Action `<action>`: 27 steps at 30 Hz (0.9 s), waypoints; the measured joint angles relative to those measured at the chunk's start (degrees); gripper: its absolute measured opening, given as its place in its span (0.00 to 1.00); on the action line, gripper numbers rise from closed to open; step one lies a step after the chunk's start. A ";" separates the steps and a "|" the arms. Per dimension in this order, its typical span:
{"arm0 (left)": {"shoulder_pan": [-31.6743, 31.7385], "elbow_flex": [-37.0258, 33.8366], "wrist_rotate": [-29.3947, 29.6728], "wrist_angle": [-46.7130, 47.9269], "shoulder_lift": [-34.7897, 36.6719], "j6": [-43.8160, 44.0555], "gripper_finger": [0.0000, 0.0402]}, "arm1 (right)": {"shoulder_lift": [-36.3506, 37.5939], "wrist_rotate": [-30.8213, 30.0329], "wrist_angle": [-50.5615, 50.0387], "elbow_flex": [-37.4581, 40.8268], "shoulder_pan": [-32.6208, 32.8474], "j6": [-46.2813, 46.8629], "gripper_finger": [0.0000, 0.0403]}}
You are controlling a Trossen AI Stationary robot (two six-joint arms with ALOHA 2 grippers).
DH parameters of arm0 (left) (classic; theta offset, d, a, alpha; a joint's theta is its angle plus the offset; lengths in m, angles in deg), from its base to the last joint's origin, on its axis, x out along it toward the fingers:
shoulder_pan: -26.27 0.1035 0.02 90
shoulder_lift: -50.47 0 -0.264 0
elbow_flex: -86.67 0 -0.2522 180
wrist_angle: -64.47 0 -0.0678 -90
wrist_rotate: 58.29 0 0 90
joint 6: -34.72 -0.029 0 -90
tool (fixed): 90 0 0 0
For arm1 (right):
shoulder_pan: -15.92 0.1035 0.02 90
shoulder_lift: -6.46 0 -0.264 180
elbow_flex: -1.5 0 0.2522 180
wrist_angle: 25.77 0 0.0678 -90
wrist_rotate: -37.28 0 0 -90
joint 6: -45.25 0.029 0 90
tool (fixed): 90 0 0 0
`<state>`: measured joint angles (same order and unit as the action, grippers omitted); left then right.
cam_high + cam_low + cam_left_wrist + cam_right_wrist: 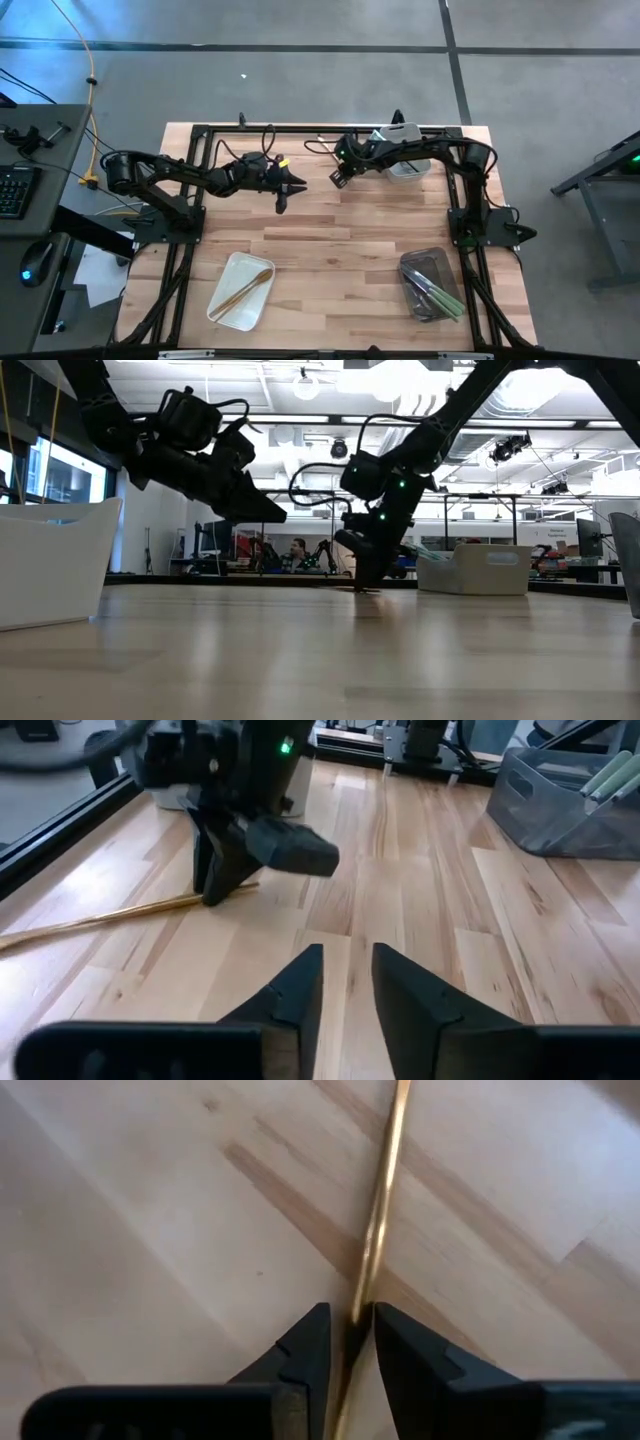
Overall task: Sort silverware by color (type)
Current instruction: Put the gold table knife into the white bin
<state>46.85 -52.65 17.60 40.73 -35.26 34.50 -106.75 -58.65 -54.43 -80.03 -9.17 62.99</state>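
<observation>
— Looking at the right gripper (pixel 346 1342) first: its fingers are down at the table and pinched onto a gold utensil (pixel 378 1220), a thin gold rod running straight out from between the tips along the wood. From the other arm's camera the same gold utensil (pixel 110 915) lies flat on the boards, its long line running away sideways from the right gripper (pixel 232 880) where the tips meet it.

— So it's got it by one end?

— Near one end, I'd say; which end, handle or head, I can't tell. It rests on the wood, not lifted.

— And the left one?

— The left gripper (pixel 289 186) hovers above the table just beside it, near the middle of the back half, jaws parted a little with nothing between them. The left is near, but the right is the one on the piece.

— Where would gold go?

— Presumably the white tray (pixel 222 300) at the front left, which already has gold pieces (pixel 245 290) in it. The grey tray (pixel 428 258) at the front right holds green-handled pieces (pixel 440 297). A white bin (pixel 405 170) sits close behind the right arm. The left arm stands between the utensil and the white tray, so I'd guess that's the thing to mind.
</observation>
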 joint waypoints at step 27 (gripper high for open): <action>4.02 -15.54 6.34 -19.52 0.57 11.69 0.00 | -1.24 -4.21 -2.47 -0.13 18.35 38.96 0.01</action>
<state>50.87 -68.19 23.94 21.22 -34.69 46.19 -107.99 -62.86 -56.90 -80.16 9.18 101.94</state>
